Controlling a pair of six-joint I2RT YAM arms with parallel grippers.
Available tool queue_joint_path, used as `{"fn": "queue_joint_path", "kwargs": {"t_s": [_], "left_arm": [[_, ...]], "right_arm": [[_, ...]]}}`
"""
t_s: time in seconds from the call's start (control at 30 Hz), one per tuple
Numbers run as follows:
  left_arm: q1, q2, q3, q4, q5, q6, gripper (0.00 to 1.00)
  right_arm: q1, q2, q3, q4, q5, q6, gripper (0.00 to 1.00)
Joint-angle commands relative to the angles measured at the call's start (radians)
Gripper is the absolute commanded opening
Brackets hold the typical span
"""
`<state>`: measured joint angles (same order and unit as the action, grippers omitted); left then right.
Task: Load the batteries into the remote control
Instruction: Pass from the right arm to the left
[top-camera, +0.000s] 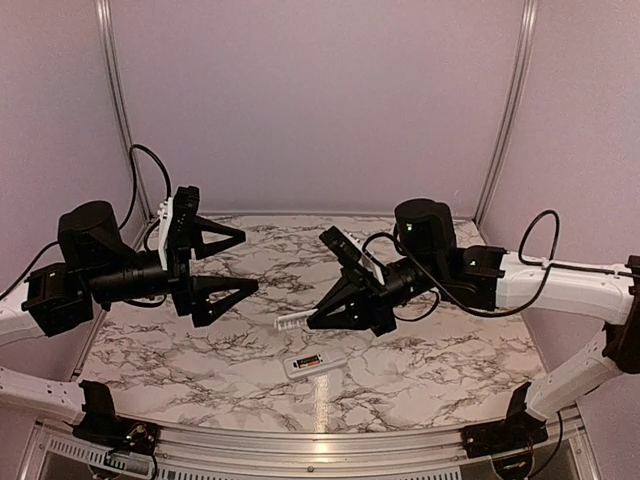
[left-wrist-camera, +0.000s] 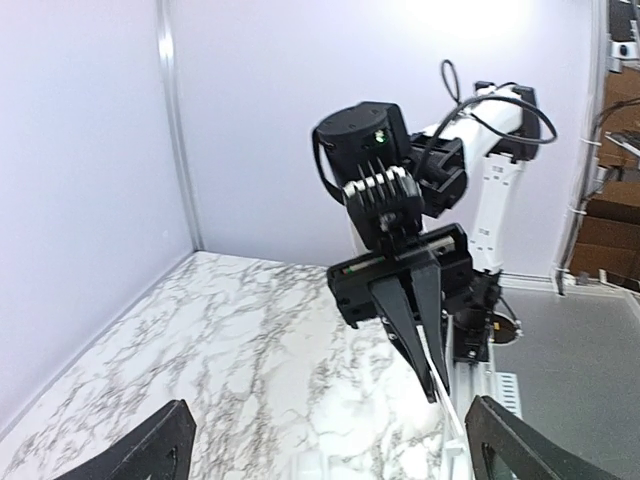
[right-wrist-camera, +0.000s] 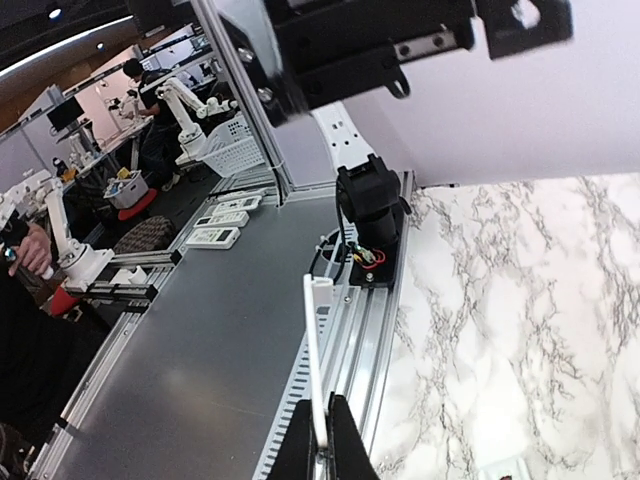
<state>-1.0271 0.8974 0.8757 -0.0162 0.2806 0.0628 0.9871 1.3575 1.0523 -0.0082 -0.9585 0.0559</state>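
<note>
Seeing a marble worktop (top-camera: 200, 350), lilac walls (top-camera: 320, 100) | one remote control (top-camera: 308, 364) lying flat | one thin white piece (top-camera: 288, 322) pinched in my right pincer (top-camera: 312, 322) | my left pincer (top-camera: 248, 262) spread wide

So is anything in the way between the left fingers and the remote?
Nothing visible. Only bare table lies between the open left fingers and the remote control. The right fingers, pinching a white flat piece, hang close beside that path.
</note>
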Motion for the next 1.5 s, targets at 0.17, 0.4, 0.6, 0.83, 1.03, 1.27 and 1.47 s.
{"fn": "queue_joint_path", "kwargs": {"t_s": [0.17, 0.4, 0.6, 0.83, 1.03, 1.27, 1.47], "left_arm": [[-0.006, -0.027, -0.115, -0.154, -0.273, 0.1, 0.98], [-0.134, 0.053, -0.209, -0.122, -0.425, 0.199, 0.85], [-0.204, 0.242, -0.112, -0.186, -0.523, 0.282, 0.75], [-0.216, 0.431, -0.009, -0.239, -0.511, 0.334, 0.65], [-0.217, 0.519, 0.031, -0.247, -0.428, 0.354, 0.55], [-0.218, 0.585, 0.065, -0.274, -0.446, 0.39, 0.41], [-0.218, 0.607, 0.079, -0.283, -0.457, 0.396, 0.3]], "right_arm": [[-0.075, 0.182, 0.01, -0.113, 0.029, 0.181, 0.0], [-0.121, 0.293, -0.022, -0.049, -0.047, 0.301, 0.0], [-0.126, 0.39, -0.023, -0.008, -0.081, 0.356, 0.0], [-0.146, 0.439, -0.049, 0.079, -0.097, 0.42, 0.0], [-0.148, 0.471, -0.071, 0.153, -0.128, 0.47, 0.0], [-0.148, 0.477, -0.083, 0.203, -0.154, 0.506, 0.0], [-0.148, 0.484, -0.09, 0.219, -0.166, 0.524, 0.0]]}}
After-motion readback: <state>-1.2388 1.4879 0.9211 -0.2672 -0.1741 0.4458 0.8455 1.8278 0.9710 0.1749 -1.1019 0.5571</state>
